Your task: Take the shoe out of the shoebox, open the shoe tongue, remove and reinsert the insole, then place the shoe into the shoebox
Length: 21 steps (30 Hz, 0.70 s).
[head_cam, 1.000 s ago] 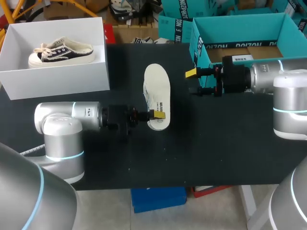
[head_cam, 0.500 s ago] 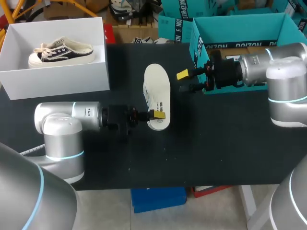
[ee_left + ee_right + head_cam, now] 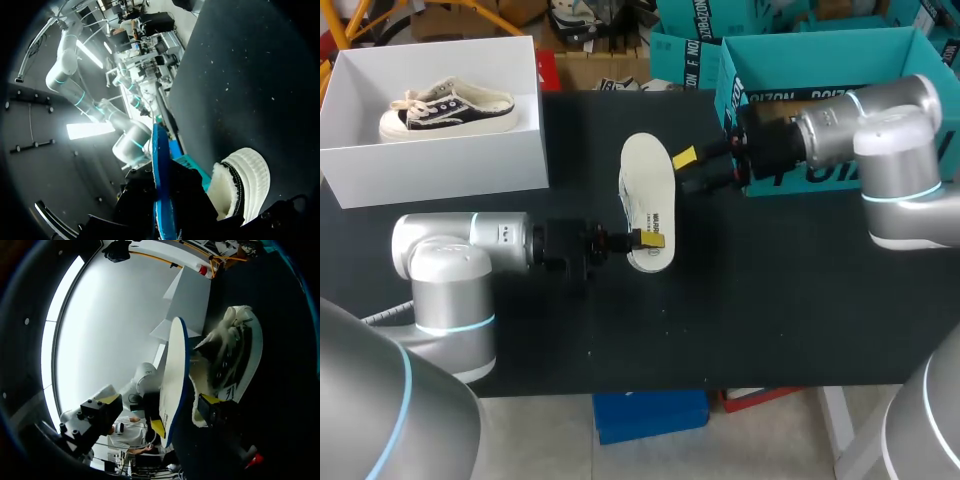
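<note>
Pinching the insole (image 3: 175, 365) by its heel end, one yellow tip on each face, the left claw (image 3: 642, 240) is clenched on it and holds it just over the shoe (image 3: 240, 350). The shoe lies on the worktop (image 3: 770, 300) with its fleecy lining showing beside the insole. The right claw (image 3: 685, 171) hangs released, fingers spread, just beside the shoe's toe half. The insole's long edge is ahead of its gap, and neither finger touches anything that I can see.

The step in hand looks like putting the insole back. To do it well, the right claw should probably close on the insole's toe half rather than the shoe. Gripping the insole near the toe, clear of the left claw, would leave room. The left claw could then tilt the insole toe-first into the opening and feed it forward low and flat, since a thin insole tends to buckle when driven from the heel. It should let go only once the heel end sits down inside the shoe.
</note>
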{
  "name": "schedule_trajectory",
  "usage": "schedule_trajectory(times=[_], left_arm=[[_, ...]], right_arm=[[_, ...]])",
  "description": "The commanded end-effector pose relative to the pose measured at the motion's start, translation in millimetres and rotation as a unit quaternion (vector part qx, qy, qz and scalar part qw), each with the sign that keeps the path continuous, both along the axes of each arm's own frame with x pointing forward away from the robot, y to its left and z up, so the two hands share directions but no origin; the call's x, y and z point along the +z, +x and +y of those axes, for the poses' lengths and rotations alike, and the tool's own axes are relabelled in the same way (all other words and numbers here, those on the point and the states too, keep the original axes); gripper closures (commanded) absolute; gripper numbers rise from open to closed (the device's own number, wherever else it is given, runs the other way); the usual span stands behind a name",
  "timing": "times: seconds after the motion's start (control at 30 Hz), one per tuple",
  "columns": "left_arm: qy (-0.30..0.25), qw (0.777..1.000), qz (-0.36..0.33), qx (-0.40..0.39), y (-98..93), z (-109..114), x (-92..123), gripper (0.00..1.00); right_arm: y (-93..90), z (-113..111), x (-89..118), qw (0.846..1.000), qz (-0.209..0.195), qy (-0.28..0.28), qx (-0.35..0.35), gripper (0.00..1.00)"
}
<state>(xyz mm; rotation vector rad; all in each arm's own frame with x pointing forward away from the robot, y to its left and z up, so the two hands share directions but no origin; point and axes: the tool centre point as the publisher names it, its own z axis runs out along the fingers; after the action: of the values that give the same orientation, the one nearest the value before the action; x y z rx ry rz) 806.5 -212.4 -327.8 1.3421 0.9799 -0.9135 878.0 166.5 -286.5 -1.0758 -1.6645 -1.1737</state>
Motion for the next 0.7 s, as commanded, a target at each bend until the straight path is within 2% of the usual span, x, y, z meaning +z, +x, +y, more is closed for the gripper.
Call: schedule_trajectory(times=[0.03, 0.37, 0.7], left_arm=[[0.001, 1.0, -0.001, 0.002, -1.1, -1, 0, 1.0], [0.001, 1.0, -0.001, 0.002, -1.1, -1, 0, 1.0], [0.001, 1.0, -0.001, 0.002, -1.1, -1, 0, 1.0]], right_arm=[[2.1, 6, 2, 1.0, -0.002, -0.004, 0.0, 0.0], [6.4, 12, 8, 1.0, -0.009, -0.012, 0.003, 0.0], [12.7, 26, -3, 1.0, -0.004, -0.01, 0.013, 0.0]])
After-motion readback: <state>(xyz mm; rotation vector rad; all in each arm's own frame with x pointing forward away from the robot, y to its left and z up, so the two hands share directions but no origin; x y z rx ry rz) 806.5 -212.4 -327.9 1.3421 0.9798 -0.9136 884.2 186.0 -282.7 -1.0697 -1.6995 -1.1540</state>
